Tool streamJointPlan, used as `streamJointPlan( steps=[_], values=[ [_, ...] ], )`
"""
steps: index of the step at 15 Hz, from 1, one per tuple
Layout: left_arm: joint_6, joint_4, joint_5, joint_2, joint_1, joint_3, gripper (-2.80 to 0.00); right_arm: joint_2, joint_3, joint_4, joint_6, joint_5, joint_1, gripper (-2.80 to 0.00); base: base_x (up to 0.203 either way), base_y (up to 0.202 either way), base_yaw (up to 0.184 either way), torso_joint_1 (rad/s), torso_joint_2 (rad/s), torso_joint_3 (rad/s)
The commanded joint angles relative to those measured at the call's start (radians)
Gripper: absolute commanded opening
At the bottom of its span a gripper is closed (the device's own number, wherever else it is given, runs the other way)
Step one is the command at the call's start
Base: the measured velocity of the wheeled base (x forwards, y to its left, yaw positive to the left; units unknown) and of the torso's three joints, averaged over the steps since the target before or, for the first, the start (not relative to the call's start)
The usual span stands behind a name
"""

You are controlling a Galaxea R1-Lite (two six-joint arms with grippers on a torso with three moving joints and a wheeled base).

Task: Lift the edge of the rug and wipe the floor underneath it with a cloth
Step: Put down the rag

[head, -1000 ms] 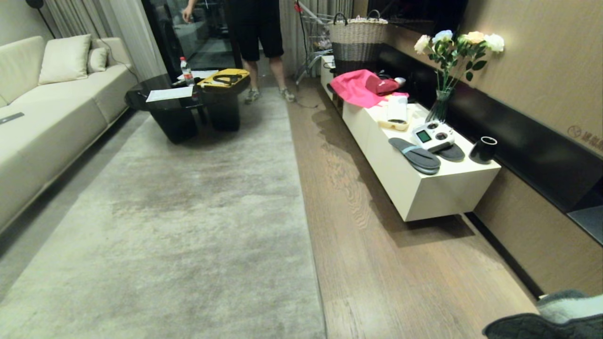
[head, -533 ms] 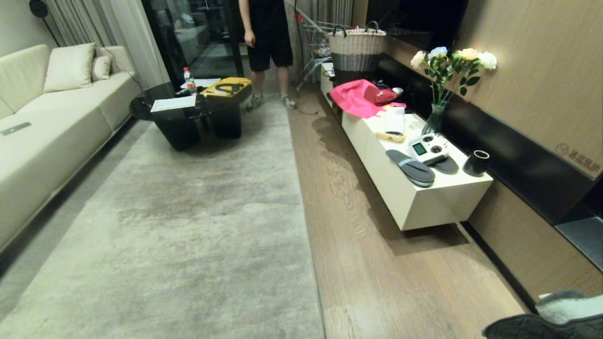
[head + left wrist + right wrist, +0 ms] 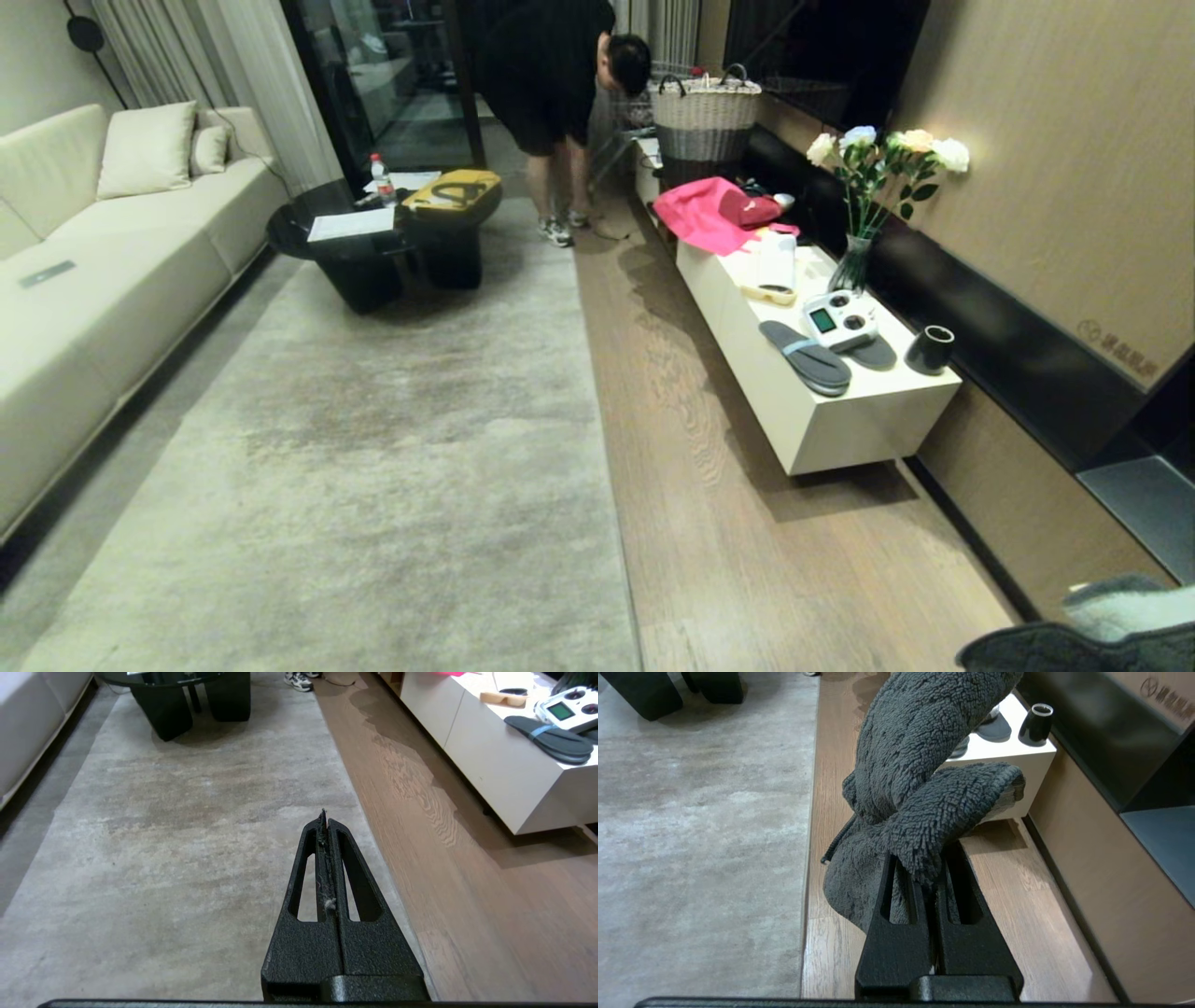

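Cloth clamped between right gripper jaws, bunched above tips.

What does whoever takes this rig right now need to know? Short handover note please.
Left pincer: shut, empty, above the rug near the rug edge.
Right pincer: shut on the cloth, over the floor beside the rug.
Rug edge lies flat along the floor.
Done: cloth in hand.
Left: lift the rug edge, wipe underneath.
A person is bending at the far end.
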Motion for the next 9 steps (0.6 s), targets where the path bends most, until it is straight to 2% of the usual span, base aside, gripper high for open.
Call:
streamJointPlan(
  steps=[1,4,9],
  values=[
    [0.000,0.000,0.000,0.000,0.000,0.000,-2.80,0.000,0.000,0.001,0.001,0.001,0.000,-2.80,0.000,0.000,0.000,0.183,-0.54,-0.357],
    [0.000,0.000,0.000,0.000,0.000,0.000,-2.80,0.000,0.000,0.000,0.001,0.000,0.000,-2.80,0.000,0.000,0.000,0.182,-0.53,-0.339],
    [0.001,0.000,0.000,0.000,0.000,0.000,-2.80,0.000,0.000,0.001,0.003,0.001,0.000,-2.80,0.000,0.000,0.000,0.042,-0.10,-0.073]
  ],
)
